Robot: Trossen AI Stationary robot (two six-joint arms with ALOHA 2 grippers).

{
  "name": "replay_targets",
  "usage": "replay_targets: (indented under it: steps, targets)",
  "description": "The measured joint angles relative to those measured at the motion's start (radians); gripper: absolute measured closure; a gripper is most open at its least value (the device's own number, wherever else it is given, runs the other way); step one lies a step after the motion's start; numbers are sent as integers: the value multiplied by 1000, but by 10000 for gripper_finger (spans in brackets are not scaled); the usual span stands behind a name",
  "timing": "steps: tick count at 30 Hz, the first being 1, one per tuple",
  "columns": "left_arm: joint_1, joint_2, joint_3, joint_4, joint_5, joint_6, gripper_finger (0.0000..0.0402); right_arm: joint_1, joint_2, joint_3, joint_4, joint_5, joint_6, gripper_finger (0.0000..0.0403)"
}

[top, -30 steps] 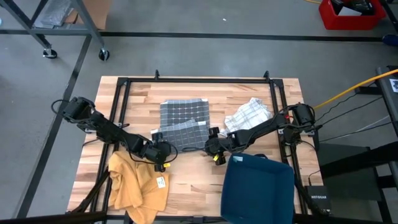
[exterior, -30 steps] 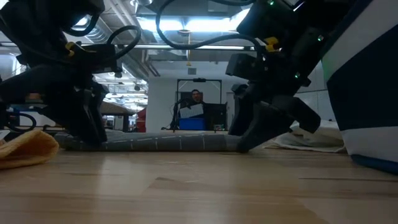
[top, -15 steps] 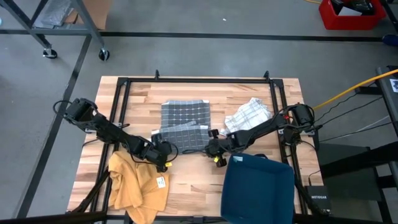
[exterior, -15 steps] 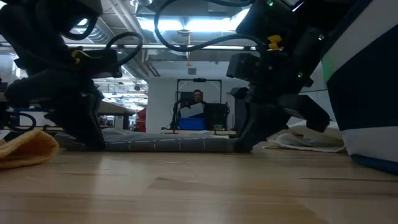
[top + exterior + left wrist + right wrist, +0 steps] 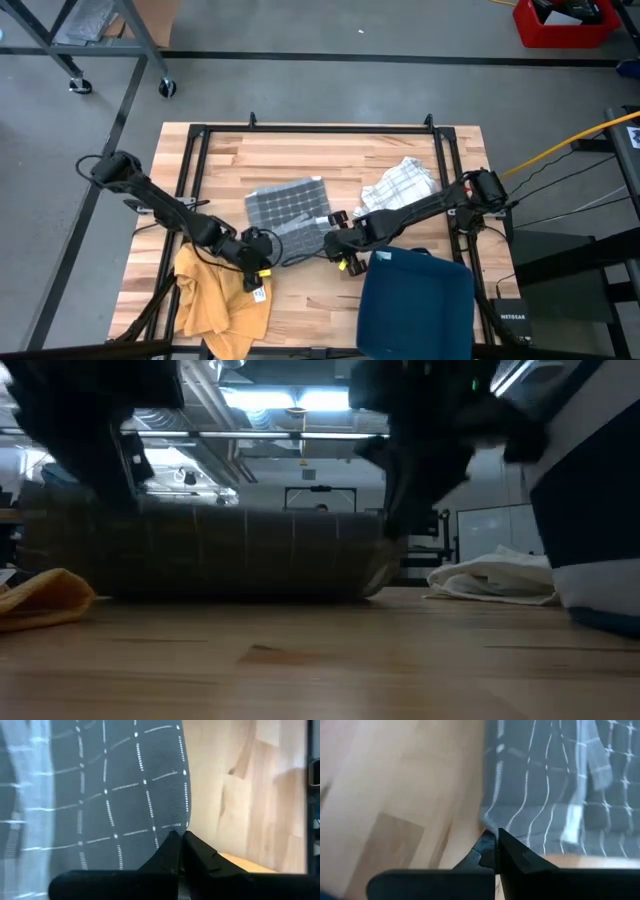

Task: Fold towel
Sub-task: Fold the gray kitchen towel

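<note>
A grey towel [image 5: 289, 205] with a white grid lies in the middle of the table, its near edge raised. In the low view the towel [image 5: 240, 555] hangs like a curtain, its lower part down at the table. My left gripper [image 5: 266, 239] is shut on the near left corner. My right gripper [image 5: 331, 239] is shut on the near right corner. Each wrist view shows its own fingers shut on a corner of the cloth, my left gripper [image 5: 180, 839] and my right gripper [image 5: 495, 836]. My left gripper pinches the towel's near left corner [image 5: 176, 826] between its two fingertips, slanting down from the near left. One layer or several, I cannot tell. The corner is lifted clear and the cloth falls away from it toward the table. My right gripper pinches the towel's near right corner [image 5: 488, 823] between its two fingertips, slanting down from the near right. The corner is raised off the wood. The edge between the two corners [image 5: 250, 515] runs about level.
A yellow cloth [image 5: 220, 295] lies heaped at the near left, close under my left arm. A white checked cloth [image 5: 400, 184] lies at the right. A dark blue bin [image 5: 415, 305] stands at the near right, beside my right arm.
Both grippers have shut on the towel's near corners and gone up. The near edge has risen off the table and now hangs between them. The far part has stayed on the table but has slid a little toward the near edge.
</note>
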Motion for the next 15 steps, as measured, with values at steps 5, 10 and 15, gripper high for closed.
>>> replay_targets:
  steps: [5, 10, 15]
  targets:
    - [5, -34, 89, -195, -52, 9, 400, 3, -1, 103, -103, 90, -6, 396]
    - [38, -43, 135, -390, -188, 23, 400, -45, -2, 137, -75, 236, -65, 395]
    - [90, -44, 137, -444, -256, -25, 400, -119, -2, 136, -81, 261, -44, 394]
